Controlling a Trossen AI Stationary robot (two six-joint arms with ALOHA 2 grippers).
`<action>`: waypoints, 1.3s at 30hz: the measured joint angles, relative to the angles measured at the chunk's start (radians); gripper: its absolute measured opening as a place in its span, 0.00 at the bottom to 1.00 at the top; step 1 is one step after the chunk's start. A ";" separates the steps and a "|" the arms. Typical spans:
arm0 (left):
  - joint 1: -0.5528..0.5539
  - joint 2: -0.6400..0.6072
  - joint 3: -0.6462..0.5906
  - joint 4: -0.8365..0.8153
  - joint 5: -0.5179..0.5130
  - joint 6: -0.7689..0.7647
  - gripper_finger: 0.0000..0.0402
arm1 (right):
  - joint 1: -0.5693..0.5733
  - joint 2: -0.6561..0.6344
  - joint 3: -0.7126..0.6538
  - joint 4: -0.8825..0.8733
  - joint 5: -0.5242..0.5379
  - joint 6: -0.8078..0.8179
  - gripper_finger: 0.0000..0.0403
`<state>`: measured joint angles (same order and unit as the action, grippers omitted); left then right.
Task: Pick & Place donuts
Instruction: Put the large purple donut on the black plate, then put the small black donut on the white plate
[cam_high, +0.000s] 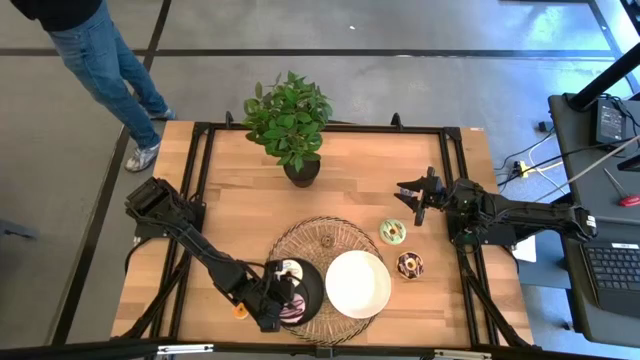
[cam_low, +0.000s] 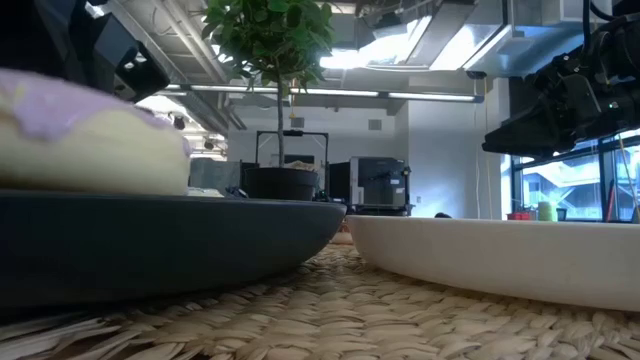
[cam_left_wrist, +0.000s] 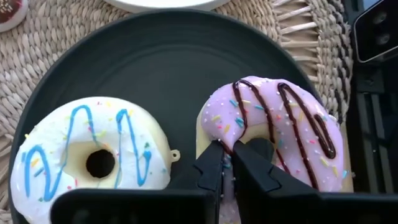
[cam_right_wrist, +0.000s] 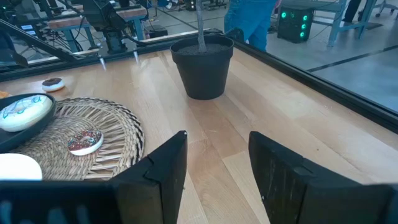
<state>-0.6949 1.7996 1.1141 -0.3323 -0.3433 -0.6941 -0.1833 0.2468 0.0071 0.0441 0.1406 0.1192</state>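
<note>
Left gripper pinches the pink donut's rim over the black plate, probably setting it down; right gripper waits open.

two donuts on black plate

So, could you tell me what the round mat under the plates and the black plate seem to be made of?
The round mat looks like woven straw or wicker: pale braided strands, with loose radial stalks at its edge. The black plate has a smooth, matte dark surface with a soft sheen, perhaps glazed ceramic or plastic; the look leaves it open.
</note>
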 joint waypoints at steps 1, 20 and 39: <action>0.000 0.000 0.000 0.002 -0.004 0.000 0.07 | 0.000 0.000 0.000 0.000 0.000 0.000 0.43; 0.003 0.000 0.000 0.016 0.002 0.001 0.20 | 0.000 0.000 0.000 0.000 -0.001 0.002 0.43; 0.003 -0.090 0.000 -0.020 -0.023 0.028 0.35 | 0.000 0.000 0.000 0.000 -0.002 0.003 0.43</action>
<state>-0.6914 1.7093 1.1137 -0.3528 -0.3664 -0.6663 -0.1833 0.2466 0.0071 0.0441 0.1390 0.1219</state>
